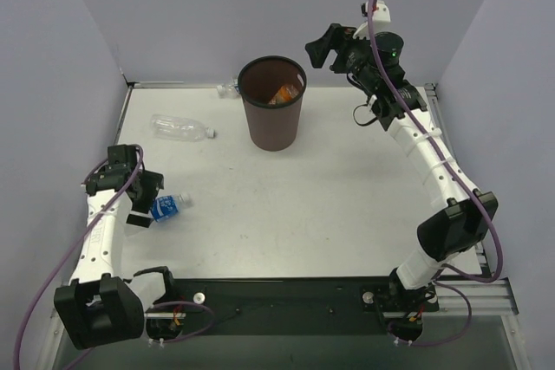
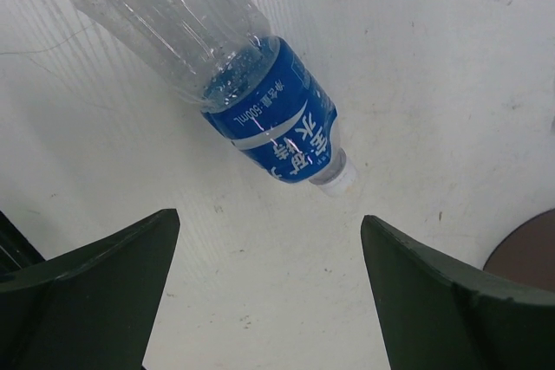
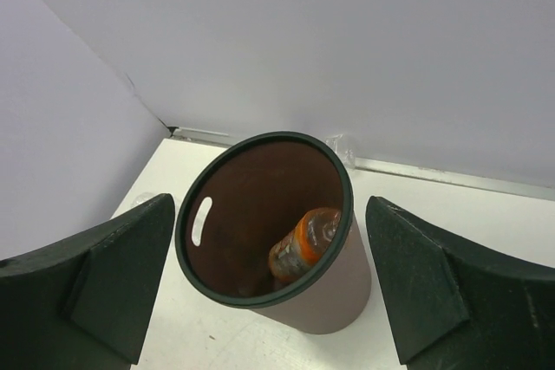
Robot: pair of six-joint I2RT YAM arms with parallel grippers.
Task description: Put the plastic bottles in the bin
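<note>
The brown bin (image 1: 274,127) stands at the back middle of the table, with the orange bottle (image 1: 284,93) inside it. The right wrist view also shows the bin (image 3: 334,301) and the orange bottle (image 3: 303,244) leaning inside. The blue-labelled bottle (image 1: 167,206) lies at the left. My left gripper (image 1: 149,199) is open just beside it; in the left wrist view the bottle (image 2: 273,119) lies beyond the open gripper (image 2: 269,218), cap towards it. One clear bottle (image 1: 182,127) lies left of the bin. Another (image 1: 228,88) lies behind the bin. My right gripper (image 1: 319,48) is open, empty and raised right of the bin.
Purple walls close the table at the back and both sides. The table's black front strip (image 1: 286,296) carries the arm bases. A metal rail (image 1: 432,101) runs along the right edge.
</note>
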